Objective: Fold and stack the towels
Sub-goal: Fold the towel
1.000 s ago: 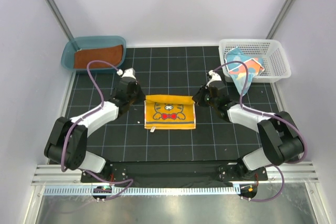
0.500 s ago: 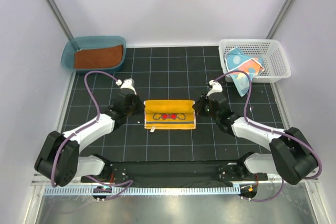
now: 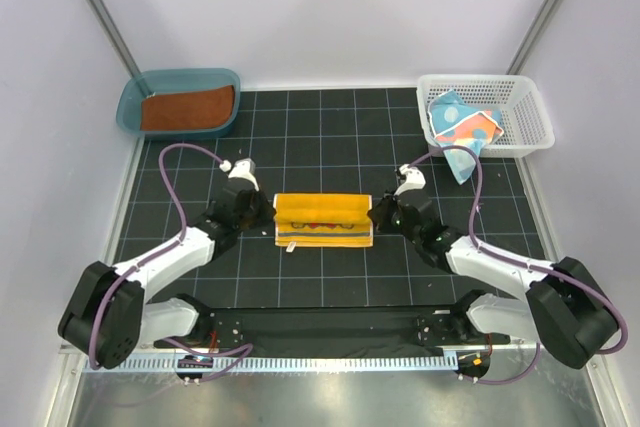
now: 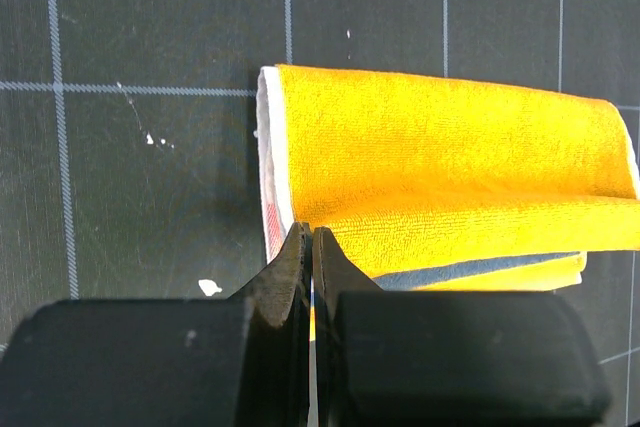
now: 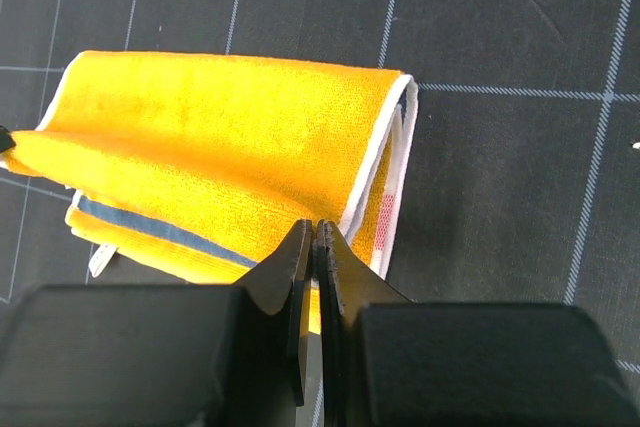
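Note:
A yellow towel (image 3: 322,219) with a navy stripe lies on the black grid mat, its far half arched over the near half in a loose fold. My left gripper (image 3: 268,215) is shut on the towel's left corner, and the left wrist view shows the thin cloth edge pinched between the tips (image 4: 308,237) with the yellow towel (image 4: 440,167) spreading right. My right gripper (image 3: 376,215) is shut on the right corner (image 5: 314,232), with the yellow towel (image 5: 210,137) running left. A rust-brown towel (image 3: 186,107) lies in the tub. A teal spotted towel (image 3: 462,129) hangs over the basket's edge.
The teal plastic tub (image 3: 130,105) stands at the back left and the white lattice basket (image 3: 530,112) at the back right. Purple cables loop above both arms. The mat (image 3: 330,137) ends at pale walls on both sides.
Both grippers have moved toward the near edge, carrying the towel's far edge over. The cartoon face on the towel is now covered by the folded half.

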`<state>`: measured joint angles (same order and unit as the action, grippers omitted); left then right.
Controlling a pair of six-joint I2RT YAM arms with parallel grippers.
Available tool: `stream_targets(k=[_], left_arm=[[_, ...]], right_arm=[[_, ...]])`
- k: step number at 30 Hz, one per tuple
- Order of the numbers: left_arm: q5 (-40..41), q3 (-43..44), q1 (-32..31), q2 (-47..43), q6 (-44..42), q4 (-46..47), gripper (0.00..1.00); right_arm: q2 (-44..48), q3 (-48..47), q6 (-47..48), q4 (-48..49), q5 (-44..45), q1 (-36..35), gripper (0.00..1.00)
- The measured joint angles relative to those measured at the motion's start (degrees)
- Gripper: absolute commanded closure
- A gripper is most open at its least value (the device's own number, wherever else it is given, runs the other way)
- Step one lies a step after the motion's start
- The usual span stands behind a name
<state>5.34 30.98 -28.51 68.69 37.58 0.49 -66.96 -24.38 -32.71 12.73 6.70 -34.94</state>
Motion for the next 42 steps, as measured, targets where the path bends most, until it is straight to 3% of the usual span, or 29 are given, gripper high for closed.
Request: stream_targets(k=[12,14,18,21,30,37,42], left_arm=[[-1.0,-3.8,-0.8,-2.1,1.8,0.0,0.96],[-1.2,-4.5,-1.3,-2.1,2.3,-0.1,0.93],[-1.6,-5.9,-2.1,-2.7,2.7,-0.3,0.73],[-1.6,-6.4,-2.1,-4.7,3.5,-1.3,0.70],[2.1,-2.8,-2.1,-9.6,6.3,-8.6,0.73],[2.4,6.4,-2.1,-0.7,7.1,-10.3,0.80],[1.2,7.2,-3.7,5.8,7.2,-10.2,0.84]], right_arm=[[1.8,5.1,-2.1,1.4,0.2,-1.6,0.88],[1.8,6.1,-2.5,2.0,0.2,-1.7,0.78],[2.1,6.9,-3.3,1.7,0.7,-1.7,0.63],[4.2,7.1,-3.4,0.4,1.2,-1.8,0.59],[10.9,3.8,-3.7,-7.7,3.8,-1.7,0.61],[2.3,-3.2,-4.8,-7.4,3.5,-3.5,0.65],[-5.0,-2.2,-7.3,-4.4,3.1,-6.0,0.66]])
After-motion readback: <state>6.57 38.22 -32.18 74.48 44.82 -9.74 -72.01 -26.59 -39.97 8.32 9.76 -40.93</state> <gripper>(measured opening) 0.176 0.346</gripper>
